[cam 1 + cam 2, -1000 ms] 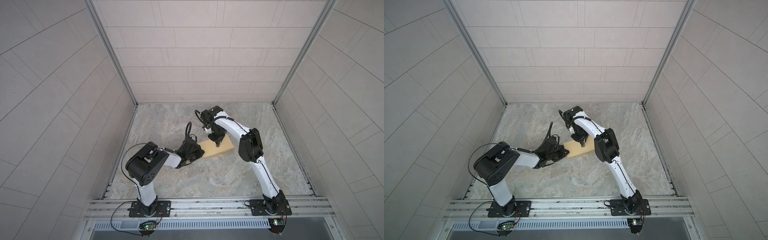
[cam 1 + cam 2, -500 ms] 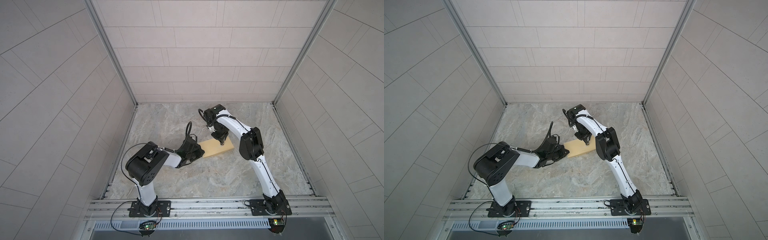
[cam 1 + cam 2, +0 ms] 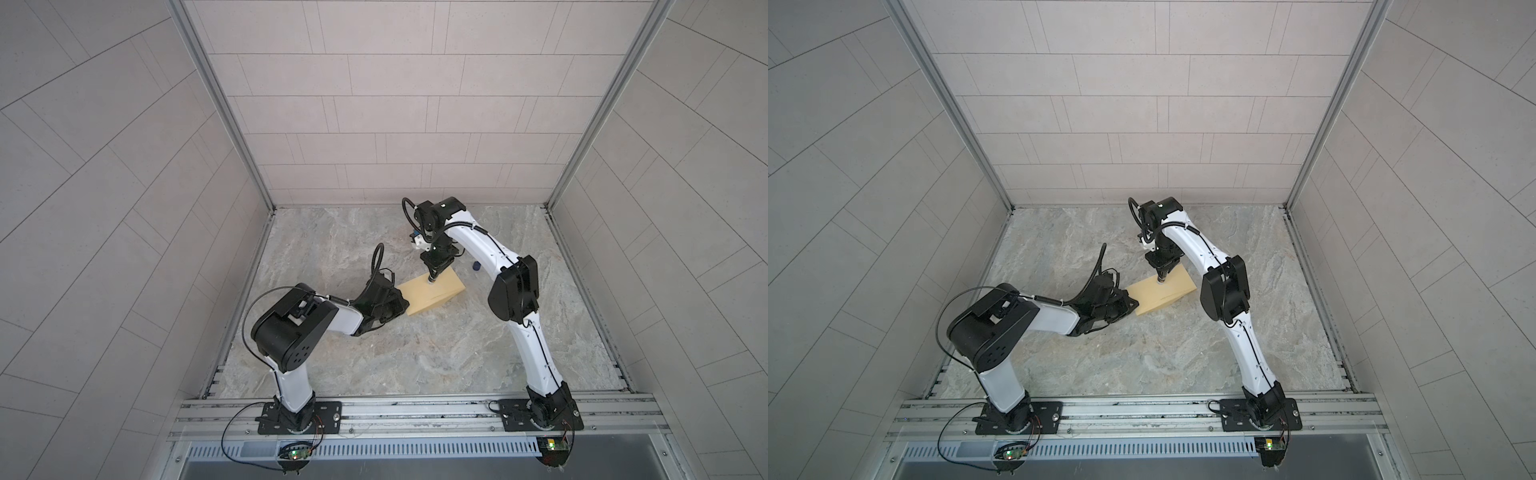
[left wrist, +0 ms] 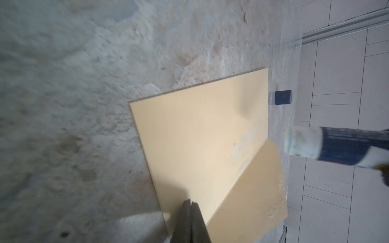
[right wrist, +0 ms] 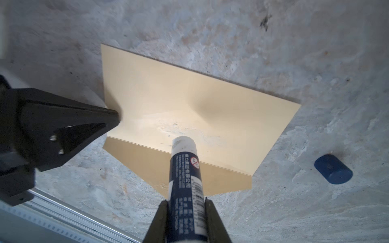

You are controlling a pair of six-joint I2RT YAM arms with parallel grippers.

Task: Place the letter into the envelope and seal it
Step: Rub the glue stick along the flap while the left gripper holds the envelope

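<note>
Your right gripper [image 5: 186, 201], clamped on the navy-labelled glue stick [image 5: 185, 168], returns to the flap fold of the yellow-tan manila envelope [image 3: 419, 297]; left gripper [image 4: 190, 203], jaws together, pinches its edge: gluing continues.

I am standing at a robotics lab cell, a purpose-built test booth and nothing like a home or an office. Three walls of pale grey rectangular tile panels [image 3: 395, 104] box in a grey-beige marbled stone-look work surface [image 3: 415, 357], and bare aluminium frame posts [image 3: 225, 108] join them at the corners. Across the open front runs a slotted aluminium extrusion rail [image 3: 415, 409]. Two white-and-black jointed robot arms [image 3: 291, 324] are bolted to it on flat black base plates [image 3: 328, 417]. Below the rail hang small circuit boards with green lights [image 3: 296, 454], next to a grey slotted metal cable duct [image 3: 415, 449]
</note>
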